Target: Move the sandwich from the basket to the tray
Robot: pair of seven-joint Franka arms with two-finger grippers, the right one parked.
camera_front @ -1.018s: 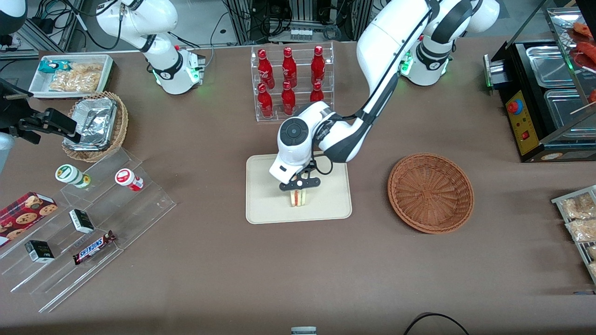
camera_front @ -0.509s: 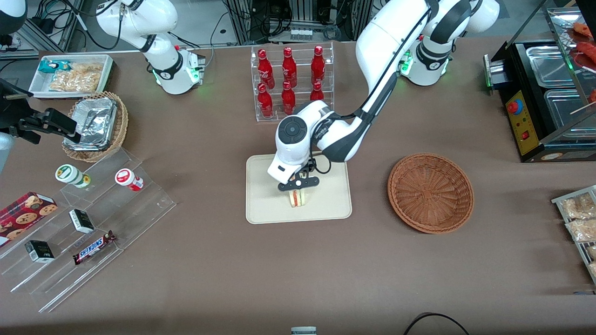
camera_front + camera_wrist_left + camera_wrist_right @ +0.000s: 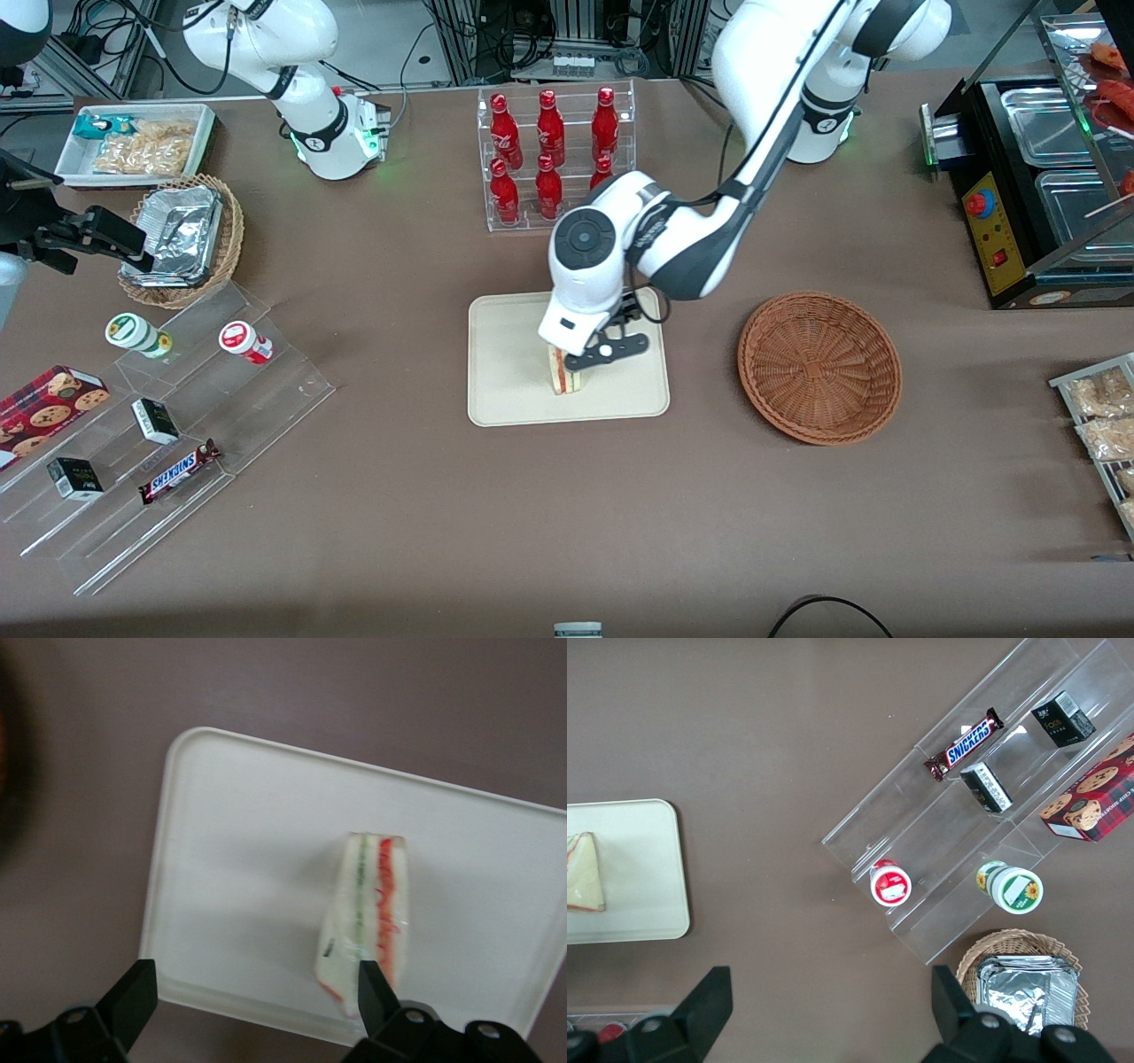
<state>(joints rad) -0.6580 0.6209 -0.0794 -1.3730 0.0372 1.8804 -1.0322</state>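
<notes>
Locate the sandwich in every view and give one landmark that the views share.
Front view: sandwich on the tray, just under the open gripper.
Left wrist view: sandwich on the tray, clear of the gripper.
Right wrist view: sandwich on the tray.
Shared landmark: the tray.

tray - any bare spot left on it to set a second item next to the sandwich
Yes. The tray is bare between the sandwich and its rim toward the parked arm's end. The strip toward the basket is crowded: the open gripper hangs above it, just off the sandwich.
</notes>
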